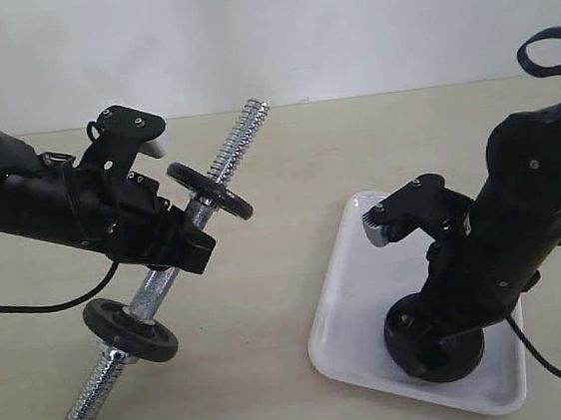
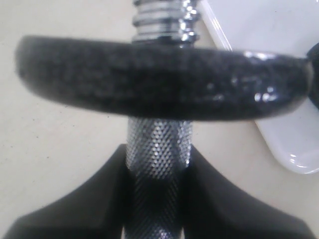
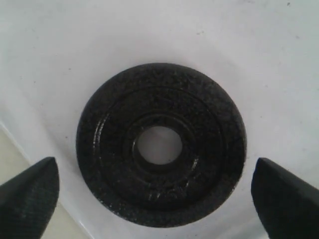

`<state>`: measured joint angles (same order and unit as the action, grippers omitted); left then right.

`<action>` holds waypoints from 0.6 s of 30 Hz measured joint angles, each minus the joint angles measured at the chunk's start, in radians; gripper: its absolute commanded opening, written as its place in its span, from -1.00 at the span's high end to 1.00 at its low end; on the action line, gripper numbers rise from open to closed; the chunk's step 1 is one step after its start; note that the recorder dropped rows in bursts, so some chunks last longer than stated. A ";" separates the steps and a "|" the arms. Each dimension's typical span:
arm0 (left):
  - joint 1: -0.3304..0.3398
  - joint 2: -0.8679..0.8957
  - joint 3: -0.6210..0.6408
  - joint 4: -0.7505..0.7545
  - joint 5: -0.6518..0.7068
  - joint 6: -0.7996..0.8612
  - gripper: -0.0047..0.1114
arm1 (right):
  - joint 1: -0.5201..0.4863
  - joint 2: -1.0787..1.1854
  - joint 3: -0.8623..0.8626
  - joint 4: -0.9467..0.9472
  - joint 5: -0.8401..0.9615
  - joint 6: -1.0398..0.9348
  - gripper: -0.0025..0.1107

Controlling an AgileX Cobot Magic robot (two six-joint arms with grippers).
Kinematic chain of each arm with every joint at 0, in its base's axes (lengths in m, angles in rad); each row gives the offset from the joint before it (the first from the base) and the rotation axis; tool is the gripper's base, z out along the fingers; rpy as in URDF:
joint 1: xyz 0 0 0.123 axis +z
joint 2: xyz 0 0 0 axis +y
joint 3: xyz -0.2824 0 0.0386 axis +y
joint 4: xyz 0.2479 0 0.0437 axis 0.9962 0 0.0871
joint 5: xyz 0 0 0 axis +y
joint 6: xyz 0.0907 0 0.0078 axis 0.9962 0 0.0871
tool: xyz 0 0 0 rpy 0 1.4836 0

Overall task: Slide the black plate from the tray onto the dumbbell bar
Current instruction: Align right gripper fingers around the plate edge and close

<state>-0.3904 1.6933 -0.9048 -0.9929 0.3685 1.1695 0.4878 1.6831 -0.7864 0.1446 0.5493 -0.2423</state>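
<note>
The black plate (image 3: 109,144) lies flat on the white tray (image 3: 99,50), its centre hole showing the tray through it. My right gripper (image 3: 157,199) hangs open just above it, one fingertip (image 3: 27,194) on each side of the disc and apart from it. In the exterior view the right arm hides most of the plate (image 1: 462,361). My left gripper (image 1: 179,243) is shut on the knurled middle of the dumbbell bar (image 1: 167,277) and holds it tilted, free threaded end (image 1: 246,123) up. Two black discs (image 1: 210,190) (image 1: 129,329) sit on the bar.
The tray (image 1: 351,263) lies on the beige table at the right, and its corner (image 2: 294,144) shows behind the upper disc (image 2: 159,79) in the left wrist view. The bar's lower threaded end (image 1: 81,416) rests near the table's front left. A black cable (image 1: 30,308) trails under the left arm.
</note>
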 measured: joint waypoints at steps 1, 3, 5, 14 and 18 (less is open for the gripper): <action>0.000 0.000 0.000 0.000 0.000 0.000 0.84 | 0.000 0.008 0.000 0.000 0.000 0.002 -0.69; 0.000 0.000 0.000 0.000 0.000 0.000 0.84 | 0.000 0.017 0.000 0.000 -0.006 0.004 -0.69; 0.000 0.000 0.000 0.000 0.000 0.000 0.84 | 0.000 0.017 0.000 0.002 -0.017 0.011 -0.69; 0.000 0.000 0.000 0.000 0.000 0.000 0.84 | 0.000 0.017 0.000 0.014 -0.043 0.011 -0.69; 0.000 0.000 0.000 0.000 0.000 0.000 0.84 | 0.000 0.017 0.000 0.014 -0.047 0.012 -0.69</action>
<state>-0.3904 1.6933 -0.9048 -0.9929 0.3685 1.1695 0.4878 1.7002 -0.7864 0.1586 0.5024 -0.2299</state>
